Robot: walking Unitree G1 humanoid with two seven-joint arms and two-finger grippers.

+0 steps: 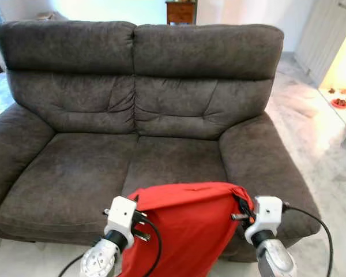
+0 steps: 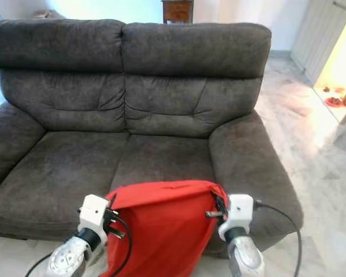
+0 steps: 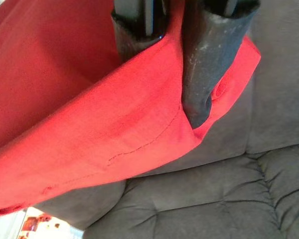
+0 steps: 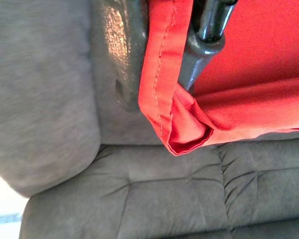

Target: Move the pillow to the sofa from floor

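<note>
A red pillow (image 1: 181,228) hangs between my two arms in front of the dark grey sofa (image 1: 92,167), its top edge level with the seat's front. My left gripper (image 3: 172,99) is shut on the pillow's upper left corner, the red cloth pinched between its black fingers (image 3: 207,64). My right gripper (image 4: 162,74) is shut on the upper right corner, where the hem (image 4: 187,132) folds over. In the head views the left wrist (image 1: 122,214) and right wrist (image 1: 267,214) flank the pillow. Its lower part is cut off by the frame.
The sofa's two seat cushions (image 1: 173,164) lie bare behind the pillow, with padded armrests (image 1: 259,161) at each side. Pale marble floor (image 1: 328,167) runs to the right. A wooden cabinet (image 1: 180,11) stands behind the sofa, and small items (image 1: 340,103) lie at the far right.
</note>
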